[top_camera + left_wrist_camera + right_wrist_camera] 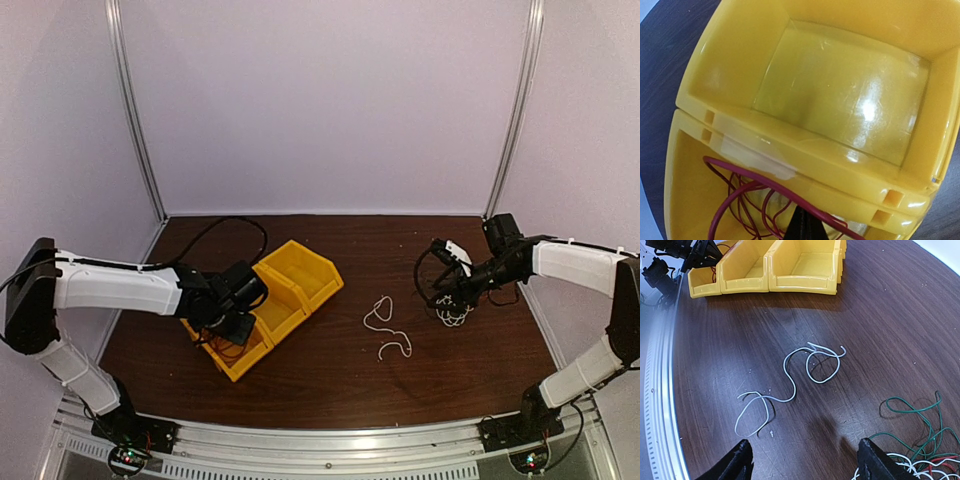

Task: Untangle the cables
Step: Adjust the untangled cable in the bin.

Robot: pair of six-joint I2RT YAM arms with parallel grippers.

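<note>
Only the left wrist view looks down into the yellow bins [805,167]: a red cable [740,200] lies looped in the nearer compartment, while the one beyond it shows just a glossy floor. The left claw [805,227] appears there as a dark tip, pressed together among the red loops; whether a strand is pinched between the fingers cannot be told. Only the right wrist view separates colours by the other arm: a green cable [912,410] arcs out of a tangle of cables [920,465], white, red and green, at the lower right corner. The top view alone shows both arms, the row of 3 bins at centre left and the left claw [235,322] over the nearest one.

The desk [330,385] is dark brown wood grain with a metal rail along its near edge, closed in by pale lilac walls and metal posts.

The right claw [807,466] is spread wide, holding nothing. A white cable [790,375] lies loose in curls ahead of it, apart from the fingers, and the tangle sits just beside its right finger
</note>
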